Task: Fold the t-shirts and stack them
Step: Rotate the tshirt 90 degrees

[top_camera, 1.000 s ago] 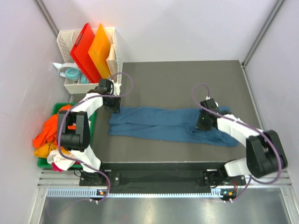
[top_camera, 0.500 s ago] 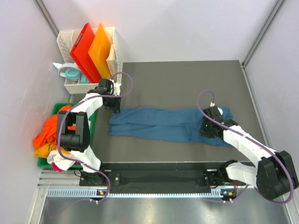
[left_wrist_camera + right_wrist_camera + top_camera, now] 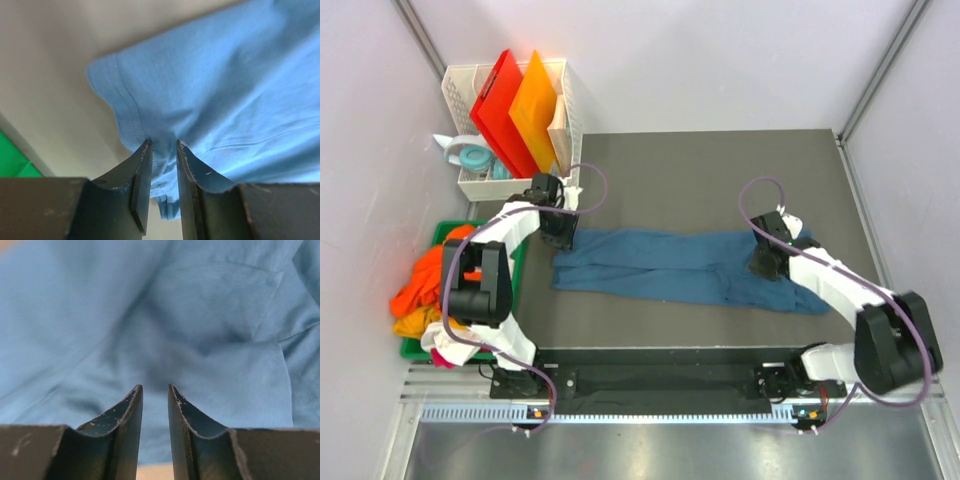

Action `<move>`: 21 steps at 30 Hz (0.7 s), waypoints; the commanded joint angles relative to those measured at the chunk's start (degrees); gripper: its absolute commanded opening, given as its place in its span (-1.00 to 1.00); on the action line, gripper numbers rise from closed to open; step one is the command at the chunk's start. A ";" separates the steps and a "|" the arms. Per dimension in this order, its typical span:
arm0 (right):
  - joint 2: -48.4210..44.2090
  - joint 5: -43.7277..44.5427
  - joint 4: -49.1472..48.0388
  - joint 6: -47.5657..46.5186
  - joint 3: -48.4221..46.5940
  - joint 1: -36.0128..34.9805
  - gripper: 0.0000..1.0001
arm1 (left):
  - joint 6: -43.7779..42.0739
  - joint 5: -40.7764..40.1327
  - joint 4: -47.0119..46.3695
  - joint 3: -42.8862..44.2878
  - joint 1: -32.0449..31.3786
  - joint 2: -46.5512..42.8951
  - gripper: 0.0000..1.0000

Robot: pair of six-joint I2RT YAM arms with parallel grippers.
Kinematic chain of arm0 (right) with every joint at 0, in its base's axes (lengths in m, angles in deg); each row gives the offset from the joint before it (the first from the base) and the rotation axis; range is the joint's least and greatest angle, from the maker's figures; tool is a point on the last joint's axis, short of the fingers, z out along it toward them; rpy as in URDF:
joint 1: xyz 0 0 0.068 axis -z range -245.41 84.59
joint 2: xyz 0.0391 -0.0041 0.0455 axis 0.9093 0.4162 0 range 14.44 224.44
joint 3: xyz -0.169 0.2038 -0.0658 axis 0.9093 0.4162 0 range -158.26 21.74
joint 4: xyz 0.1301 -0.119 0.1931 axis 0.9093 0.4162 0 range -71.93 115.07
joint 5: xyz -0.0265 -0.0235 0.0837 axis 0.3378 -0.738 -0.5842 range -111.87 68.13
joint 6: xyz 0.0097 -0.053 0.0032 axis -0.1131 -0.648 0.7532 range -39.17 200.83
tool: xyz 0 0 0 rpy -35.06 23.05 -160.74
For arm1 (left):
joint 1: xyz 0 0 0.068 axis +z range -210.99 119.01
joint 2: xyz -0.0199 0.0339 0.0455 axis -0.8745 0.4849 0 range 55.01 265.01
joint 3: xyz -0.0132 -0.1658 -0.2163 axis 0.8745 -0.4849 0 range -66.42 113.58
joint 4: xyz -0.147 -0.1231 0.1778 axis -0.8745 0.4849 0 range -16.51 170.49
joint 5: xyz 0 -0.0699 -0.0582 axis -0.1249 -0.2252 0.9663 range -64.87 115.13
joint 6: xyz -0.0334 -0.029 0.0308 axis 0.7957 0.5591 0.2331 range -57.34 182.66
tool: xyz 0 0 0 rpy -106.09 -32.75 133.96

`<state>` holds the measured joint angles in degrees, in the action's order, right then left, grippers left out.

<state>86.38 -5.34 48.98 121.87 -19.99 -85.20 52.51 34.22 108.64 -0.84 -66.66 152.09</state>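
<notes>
Right gripper [image 3: 764, 263] has shifted slightly over the teal-blue t-shirt's [image 3: 670, 265] right end, jaws parted, holding nothing; left gripper [image 3: 559, 236] sits at its left corner, grip unclear.

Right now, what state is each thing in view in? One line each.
blue t-shirt, lying on the table, folded lengthwise into a long strip
left gripper, slightly open at the shirt's edge at its left end
right gripper, open, nothing between the jaws, over the shirt's right end
orange, yellow and white t-shirts, crumpled heap in the green bin
red board, upright in the white basket
orange board, upright beside it
</notes>
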 commanded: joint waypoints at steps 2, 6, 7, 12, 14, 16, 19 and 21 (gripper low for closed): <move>9.61 -1.94 -3.84 1.68 -2.03 3.09 -0.50 | -3.64 -2.75 5.01 -0.28 -0.22 4.52 -0.41; 16.02 -2.91 -4.11 1.77 -4.05 3.88 -0.51 | -6.19 -2.50 7.28 -0.72 -0.30 5.05 -0.42; 16.91 -3.96 -4.11 1.85 -4.23 4.41 -0.50 | -7.15 -2.14 8.08 -0.63 -0.30 5.31 -0.43; 23.75 -6.51 -3.94 0.63 -7.99 10.38 -0.48 | -10.76 1.63 14.67 0.77 -1.01 7.07 -0.46; 26.22 -6.69 -2.98 -1.30 -10.46 13.27 -0.48 | -12.52 2.25 17.57 0.86 -1.53 7.51 -0.47; 30.26 -6.34 -2.01 -2.80 -15.20 14.86 -0.49 | -13.92 2.69 19.07 0.43 -2.41 7.34 -0.48; 35.53 -5.55 0.28 -5.87 -22.05 17.06 -0.48 | -15.16 2.96 20.83 -0.62 -3.73 6.46 -0.49; 39.65 -5.37 1.86 -6.93 -27.48 17.86 -0.49 | -15.42 2.70 21.36 -1.24 -5.05 6.11 -0.49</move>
<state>115.67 -20.72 64.90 119.29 -40.87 -71.04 39.74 33.98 122.46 -0.05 -69.50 157.88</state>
